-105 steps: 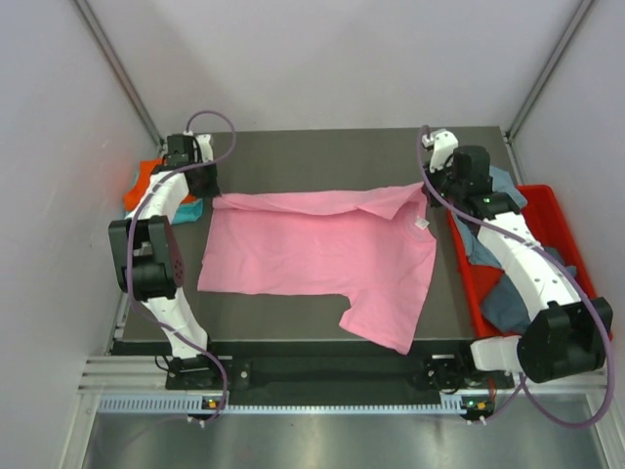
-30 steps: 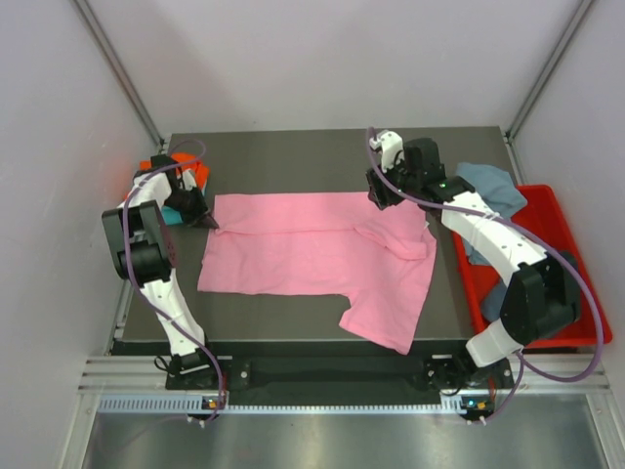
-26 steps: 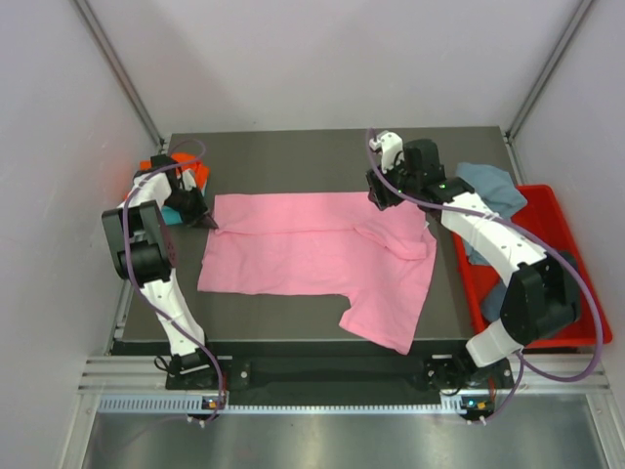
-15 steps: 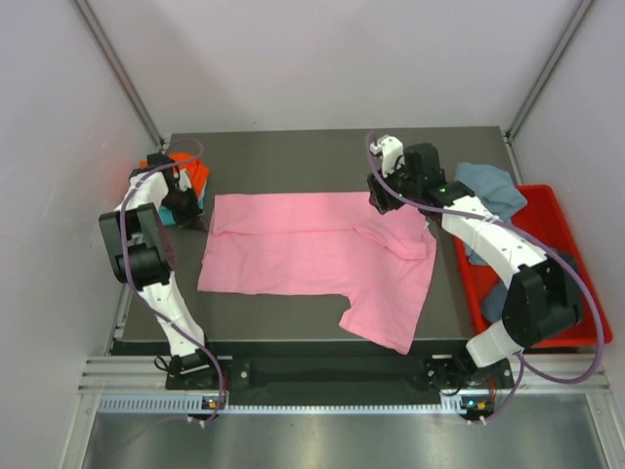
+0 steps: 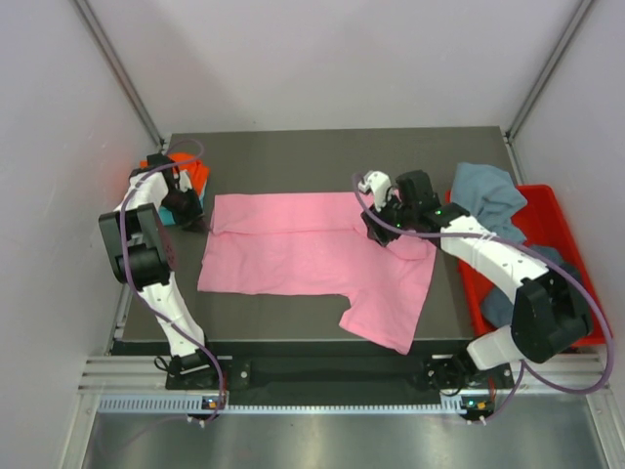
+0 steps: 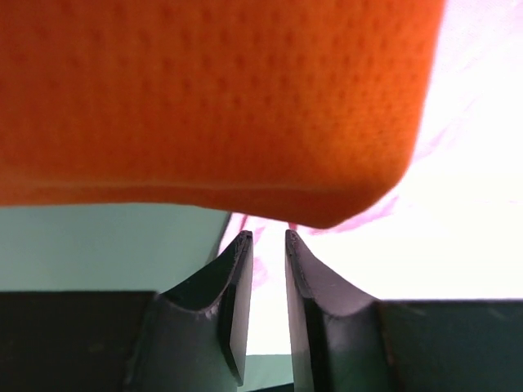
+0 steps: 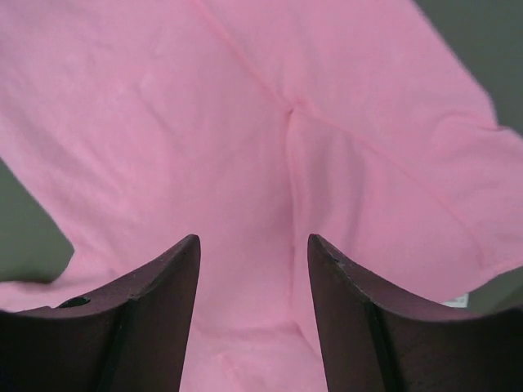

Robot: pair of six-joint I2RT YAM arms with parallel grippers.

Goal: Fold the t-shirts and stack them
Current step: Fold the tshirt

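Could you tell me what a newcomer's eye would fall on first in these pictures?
The large pink t-shirt spread across the middle of the table stands out first, with the right gripper open over its far right part. Next come the orange t-shirt at the far left corner and the red bin at the right edge.

Pink tee (image 5: 293, 256) spread on table (image 5: 322, 156); right gripper (image 5: 372, 224) over its 2 o'clock part, left gripper (image 5: 191, 213) at 10 o'clock beside orange tee (image 5: 192, 172); bin (image 5: 553, 207) at 3 o'clock

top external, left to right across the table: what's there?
orange t-shirt → pink t-shirt → grey-blue t-shirt → red bin
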